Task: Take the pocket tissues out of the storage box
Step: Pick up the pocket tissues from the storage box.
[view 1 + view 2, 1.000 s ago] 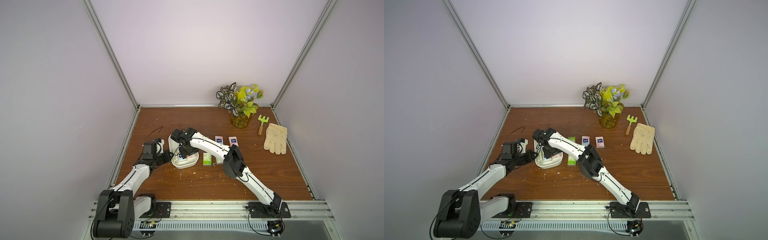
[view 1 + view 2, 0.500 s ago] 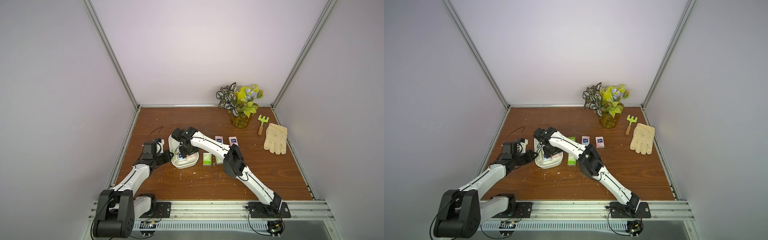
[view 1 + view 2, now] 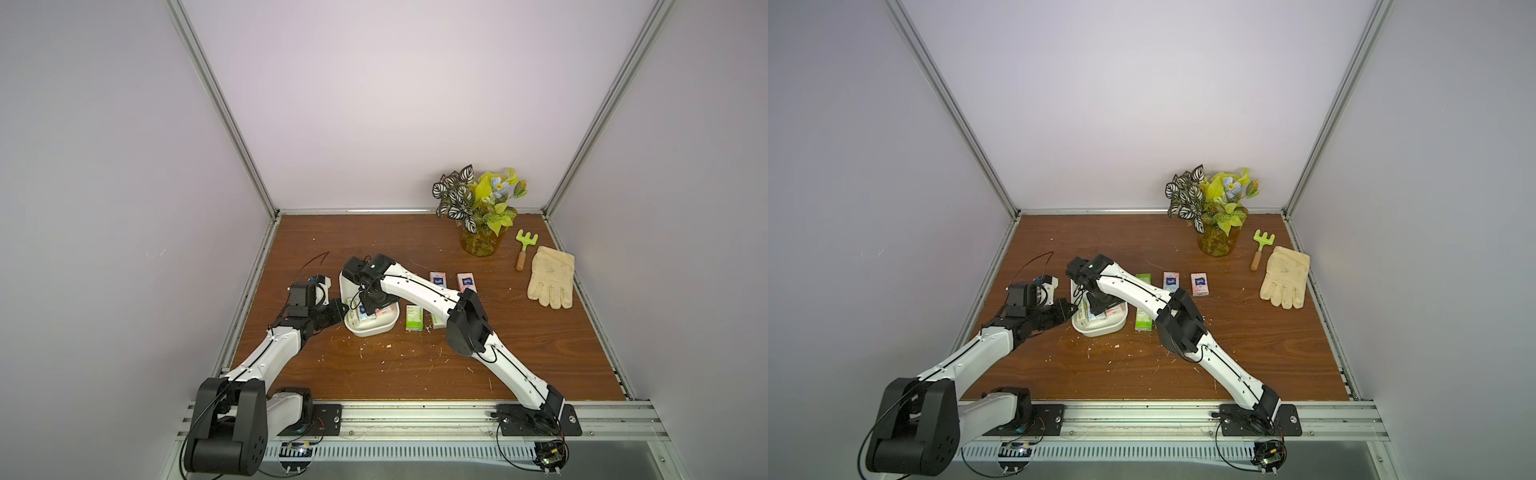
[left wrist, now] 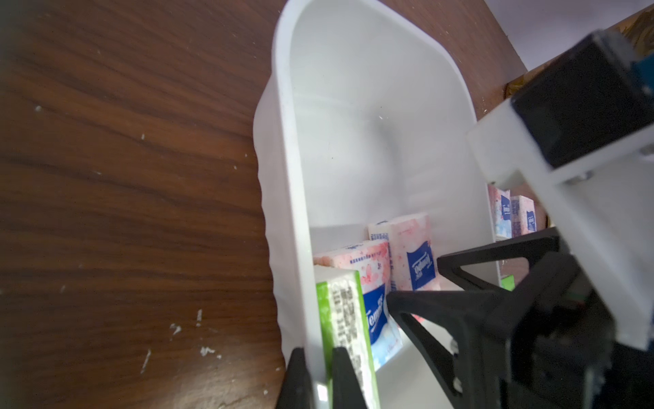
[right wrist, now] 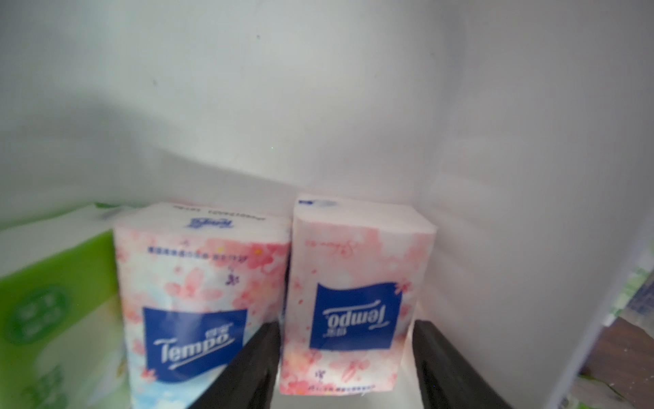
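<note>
Two changes noted: left gripper (image 4: 315, 382) has pinched shut on the storage box (image 4: 286, 198) wall; right gripper (image 5: 346, 368), spread, now straddles a pink pocket tissues packet (image 5: 354, 304) inside, ready for extraction

A potted plant (image 3: 478, 203) with striped dark leaves and yellow-green foliage is seen in an amber glass vase (image 3: 480, 245) at the far right of a wooden tabletop (image 3: 519, 345), close to the pale back wall (image 3: 395, 104). Just beside the vase, a small green hand rake (image 3: 524, 247) with a wooden handle is laid flat, and a cream work glove (image 3: 550, 276) is spread next to it, fingers pointed toward the near edge. White flecks (image 3: 386, 347) are scattered over the near part of the tabletop, which is bordered in front by a metal rail (image 3: 415, 419).
</note>
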Motion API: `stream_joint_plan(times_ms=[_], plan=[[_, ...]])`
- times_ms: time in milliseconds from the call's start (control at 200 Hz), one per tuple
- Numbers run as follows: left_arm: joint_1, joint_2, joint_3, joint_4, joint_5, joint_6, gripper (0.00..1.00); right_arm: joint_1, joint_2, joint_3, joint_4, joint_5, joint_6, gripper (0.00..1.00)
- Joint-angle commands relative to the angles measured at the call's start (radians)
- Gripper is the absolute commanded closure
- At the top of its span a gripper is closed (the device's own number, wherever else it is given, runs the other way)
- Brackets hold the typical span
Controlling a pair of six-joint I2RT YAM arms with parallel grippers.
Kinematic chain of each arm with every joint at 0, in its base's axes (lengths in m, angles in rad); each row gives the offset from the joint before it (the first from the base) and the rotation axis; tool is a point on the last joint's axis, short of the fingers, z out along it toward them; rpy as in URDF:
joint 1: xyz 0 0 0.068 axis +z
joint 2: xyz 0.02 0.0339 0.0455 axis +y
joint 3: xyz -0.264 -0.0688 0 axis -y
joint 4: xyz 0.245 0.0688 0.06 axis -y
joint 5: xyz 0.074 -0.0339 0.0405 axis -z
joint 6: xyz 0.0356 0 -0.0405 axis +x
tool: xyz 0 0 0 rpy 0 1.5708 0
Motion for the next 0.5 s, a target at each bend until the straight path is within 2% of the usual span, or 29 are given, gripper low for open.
stream_joint_plan(times_ms=[0, 210, 495], plan=[[-0.006, 0.010, 0.006, -0.038, -0.028, 0.010, 0.93, -0.021, -0.011, -0.045, -0.082, 0.092, -0.005, 0.33], [-0.006, 0.014, 0.001, -0.040, -0.042, 0.013, 0.93, -0.025, 0.024, -0.067, -0.082, 0.072, 0.000, 0.32], [-0.005, 0.022, -0.001, -0.040, -0.043, 0.015, 0.94, -0.030, 0.068, -0.090, -0.022, -0.063, -0.008, 0.33]])
